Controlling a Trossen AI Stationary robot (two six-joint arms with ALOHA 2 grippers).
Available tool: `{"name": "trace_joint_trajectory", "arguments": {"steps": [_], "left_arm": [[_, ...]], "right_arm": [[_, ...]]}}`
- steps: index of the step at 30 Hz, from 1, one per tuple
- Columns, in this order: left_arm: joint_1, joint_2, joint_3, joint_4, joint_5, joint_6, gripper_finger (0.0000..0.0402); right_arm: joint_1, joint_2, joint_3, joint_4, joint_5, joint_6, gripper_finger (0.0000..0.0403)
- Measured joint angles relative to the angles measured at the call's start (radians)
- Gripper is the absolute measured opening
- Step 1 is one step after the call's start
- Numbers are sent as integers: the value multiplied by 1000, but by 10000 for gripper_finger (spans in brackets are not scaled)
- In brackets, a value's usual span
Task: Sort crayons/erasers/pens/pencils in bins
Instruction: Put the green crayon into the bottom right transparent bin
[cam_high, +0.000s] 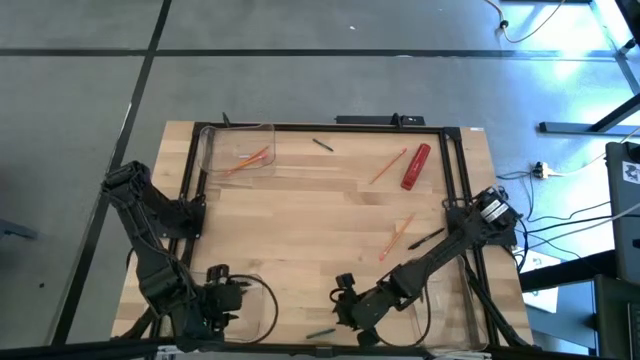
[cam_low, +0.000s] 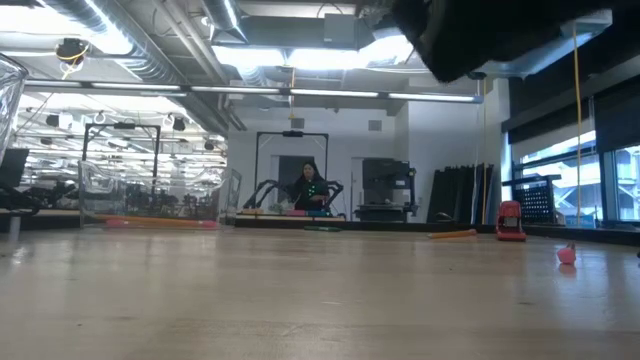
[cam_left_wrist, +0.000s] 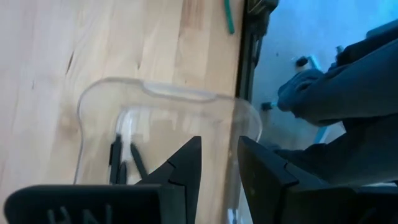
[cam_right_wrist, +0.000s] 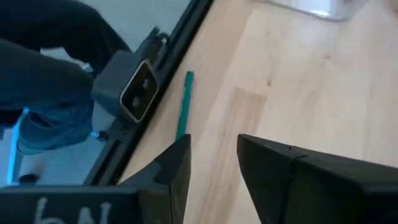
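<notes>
Inside left-wrist bin (cam_left_wrist: 93, 106), otherwise unseen pens (cam_left_wrist: 118, 158)

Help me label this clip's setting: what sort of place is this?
Probably a robotics lab or workshop: a wooden table in a metal frame, exposed ceiling ducts, another arm rig and a seated person behind.

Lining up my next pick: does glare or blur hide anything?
High view: even light, the pencils on the table show clearly. Low view: bright ceiling lights, dark arm blocks the top. Left wrist view: reflections on the bin wall, pens inside still visible.
</notes>
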Motion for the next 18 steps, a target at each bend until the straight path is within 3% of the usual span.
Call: {"name": "trace_joint_trajectory", "arguments": {"steps": [6,18], "left_arm": [[21,0,0,39,-15,73,96],[32,0,0,40,-15,75,96]], "right_arm": [[0,59,0,34,-20,-12,133],[11,173,0,202,-52,-12,133]]}}
